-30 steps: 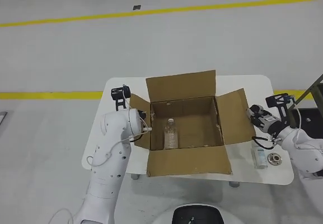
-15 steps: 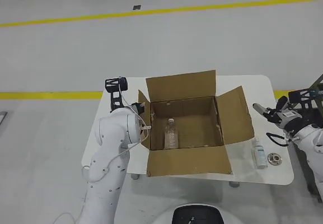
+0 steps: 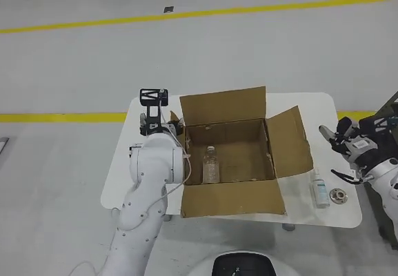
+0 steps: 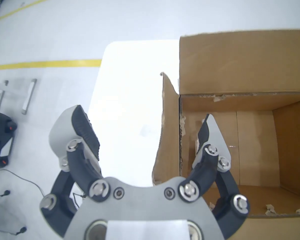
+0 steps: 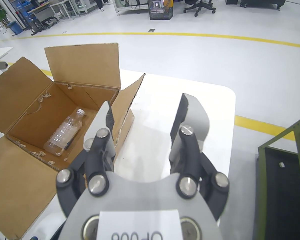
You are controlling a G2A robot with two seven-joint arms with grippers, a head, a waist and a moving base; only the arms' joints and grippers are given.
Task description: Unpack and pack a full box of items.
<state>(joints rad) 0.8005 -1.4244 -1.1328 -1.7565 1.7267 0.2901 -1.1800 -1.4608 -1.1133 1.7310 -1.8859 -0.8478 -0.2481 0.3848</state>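
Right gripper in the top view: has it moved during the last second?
Yes. The right gripper has drawn away from the box's right flap, toward the right edge of the table.

Left gripper (image 4: pixel 142 114), grey-and-black fingers (image 4: pixel 86 131) spread wide, above left wall of open brown cardboard box (image 4: pixel 240 63); white rounded table (image 4: pixel 130 76) beneath.

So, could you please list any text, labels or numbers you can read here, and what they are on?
White label on the right gripper: upside-down print cut off at the edge, unreadable.
Bottle in the box: label too small to read.
Small bottle on the table: too small to read.
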